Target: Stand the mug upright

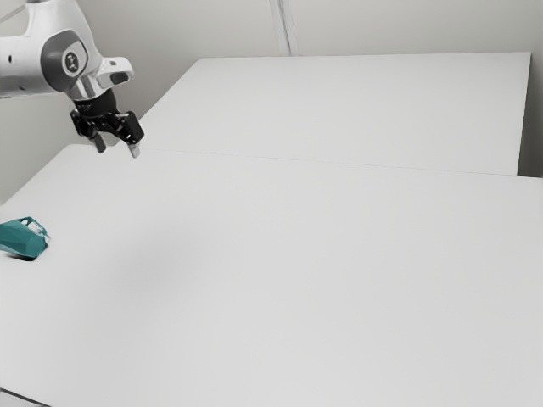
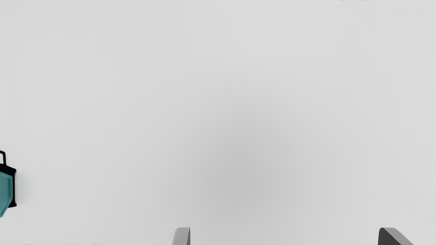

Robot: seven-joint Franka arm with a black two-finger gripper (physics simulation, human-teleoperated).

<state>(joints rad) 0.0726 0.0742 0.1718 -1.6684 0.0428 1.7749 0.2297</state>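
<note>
With twelve o'clock set at the far edge of the exterior view, the mug (image 1: pixel 24 241) is found at nine o'clock on the white surface (image 1: pixel 280 280), cut off by that view's left edge. It appears to be laid over on its side rather than stood on its base, though its full shape cannot be made out.

The jaws are released: they are spread well apart, with nothing grasped between them. They are held above the surface at about ten o'clock, carried by the arm (image 1: pixel 32 64), and the mug is seen toward seven o'clock from them, well apart. Such a raised, spread pose is judged suited to a shift over the mug, since the body could then be straddled from above and turned onto its base. By the faceted walls a slip might be caused if the grip is not squared to them.

Beyond the surface, at about one o'clock, another pale panel (image 1: pixel 365 106) is backed by a wall (image 1: pixel 407 25); neither is judged to be in the way. At eight o'clock, a dark line (image 1: pixel 24 397) is seen near the corner. More care is called for by the dark loop (image 2: pixel 4 158) beside the mug: whether handle or shadow is meant by it cannot be told.
</note>
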